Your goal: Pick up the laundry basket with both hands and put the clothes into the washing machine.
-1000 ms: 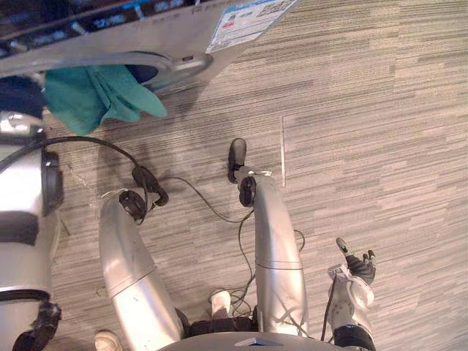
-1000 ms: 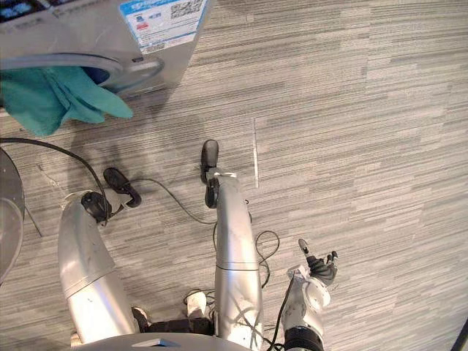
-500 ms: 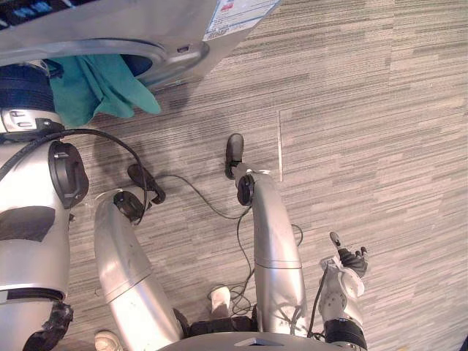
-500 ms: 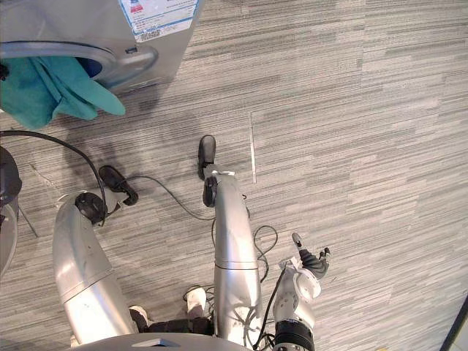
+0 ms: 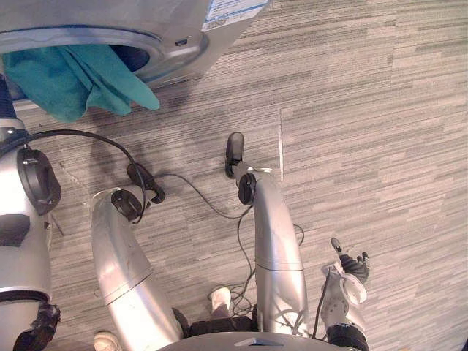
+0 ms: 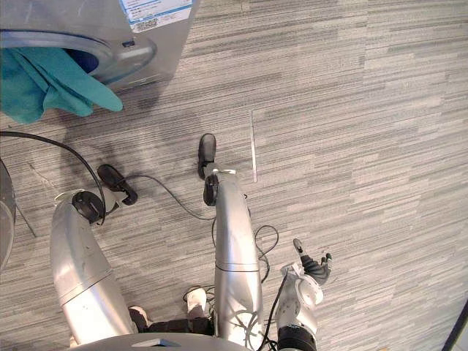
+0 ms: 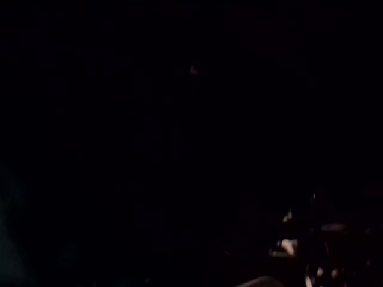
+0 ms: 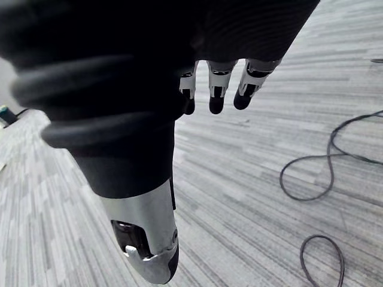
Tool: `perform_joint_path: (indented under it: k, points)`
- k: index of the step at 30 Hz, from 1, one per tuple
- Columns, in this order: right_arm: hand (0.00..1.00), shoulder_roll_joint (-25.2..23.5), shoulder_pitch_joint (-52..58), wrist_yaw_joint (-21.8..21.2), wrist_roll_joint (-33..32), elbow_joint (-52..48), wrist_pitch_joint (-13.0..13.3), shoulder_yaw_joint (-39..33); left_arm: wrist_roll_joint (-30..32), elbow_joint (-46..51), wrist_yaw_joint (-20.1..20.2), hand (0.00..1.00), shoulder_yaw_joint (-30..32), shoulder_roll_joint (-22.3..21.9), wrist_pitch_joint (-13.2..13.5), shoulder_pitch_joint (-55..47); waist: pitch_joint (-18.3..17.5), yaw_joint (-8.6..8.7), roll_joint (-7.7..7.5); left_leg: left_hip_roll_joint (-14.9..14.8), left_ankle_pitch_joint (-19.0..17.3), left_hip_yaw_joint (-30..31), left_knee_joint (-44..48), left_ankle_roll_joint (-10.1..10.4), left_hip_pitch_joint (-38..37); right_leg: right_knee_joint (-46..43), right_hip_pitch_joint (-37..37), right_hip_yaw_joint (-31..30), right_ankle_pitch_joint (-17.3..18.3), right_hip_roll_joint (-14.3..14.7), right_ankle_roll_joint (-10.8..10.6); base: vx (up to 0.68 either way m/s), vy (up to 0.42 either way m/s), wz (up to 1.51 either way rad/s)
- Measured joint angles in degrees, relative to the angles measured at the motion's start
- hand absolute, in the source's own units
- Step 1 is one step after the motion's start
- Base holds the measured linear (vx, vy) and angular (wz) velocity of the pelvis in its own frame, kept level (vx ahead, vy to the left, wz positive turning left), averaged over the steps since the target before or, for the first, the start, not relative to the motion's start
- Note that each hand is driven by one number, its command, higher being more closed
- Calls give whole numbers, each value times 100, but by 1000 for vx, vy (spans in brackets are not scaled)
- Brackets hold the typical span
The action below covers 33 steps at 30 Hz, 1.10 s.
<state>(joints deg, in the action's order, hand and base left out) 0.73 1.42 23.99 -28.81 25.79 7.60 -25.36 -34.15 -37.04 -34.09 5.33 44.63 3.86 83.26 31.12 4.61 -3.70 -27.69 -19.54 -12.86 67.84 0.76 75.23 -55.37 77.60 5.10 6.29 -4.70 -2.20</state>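
One washing machine [image 5: 117,14] stands far ahead and left of the right robot hand [image 5: 352,272]. From its opening hangs the teal cloth [image 5: 66,77], much as a second ago; only the view has shifted. So I judge the loading unfinished. The cloth's long axis runs along the machine front, tip toward the robot's right. The right robot hand is loosely spread and empty; the left robot hand's state I cannot tell.

Teal clothes [image 5: 69,77] are hanging bunched out of the round opening of the silver-grey washing machine [image 5: 110,14] standing at the far left, draping over its lower rim
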Motion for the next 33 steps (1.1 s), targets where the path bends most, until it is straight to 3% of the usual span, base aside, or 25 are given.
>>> perform_joint_path:
  k: [2,4,6,7,9,12,18,20,23,28,33]
  points:
    - [0,32,15,-20,0,38,23,0,1054,-94,200,0,-247,37,-387,0,0,-15,0,2,9,13,-1,-2,0,2,-14,10,-1,-2,1,-57,-6,2]
    - [0,56,15,-146,-1,183,94,2,2446,-194,583,0,-923,147,-722,-2,0,-64,0,13,22,30,-15,2,-5,5,-30,25,0,-10,2,-59,-10,3]
    - [0,119,15,-313,-9,277,88,5,2819,-193,1193,0,-1336,216,-719,6,0,-98,1,21,26,29,-15,1,-23,0,-45,23,0,-14,2,-56,-11,3]
    - [0,142,15,-456,-7,314,70,13,3392,-200,1516,0,-1537,215,-747,-4,0,-113,1,27,30,40,-14,-4,-33,-8,-68,31,0,-24,2,-56,-8,4]
    - [0,199,14,-600,-17,400,63,29,3922,-199,1859,0,-1798,215,-767,-8,0,-126,1,60,38,44,-15,-14,-43,-29,-78,33,5,-57,2,-60,-4,11]
    - [0,206,14,-762,-59,493,-25,33,3954,-179,2124,0,-1834,214,-763,-98,-1,-104,1,121,56,41,-18,-31,-90,-89,-111,25,33,-122,-3,-77,-9,12]
    - [0,201,-2,-856,-68,649,-44,54,4273,1277,1514,0,-357,-371,-863,-1993,-3,-151,8,221,136,40,-180,39,-335,-130,-289,42,144,-201,31,-67,-39,12]
    - [0,206,-5,-835,-64,440,-52,53,3544,1784,1243,0,389,-728,-834,-2751,-3,-171,8,250,181,59,-261,87,-347,-103,-305,67,176,-209,43,-61,-43,8]
    - [0,198,-9,-822,-55,239,-65,53,2722,2131,912,0,932,-1145,-823,-3376,-2,-193,10,273,218,171,-315,132,-357,-82,-391,167,216,-221,107,-79,-53,10]
    - [0,194,-13,-620,-4,-36,-70,57,2574,2714,346,0,1174,-1974,-829,-4086,-2,-308,10,315,271,192,-424,124,-359,-74,-391,211,231,-257,128,-51,-42,8]
    - [0,196,-15,-585,1,-249,-70,58,2905,2311,306,0,1183,-2431,-1043,-4212,-1,-297,8,342,303,200,-483,132,-351,-45,-391,219,232,-272,132,-51,-35,3]
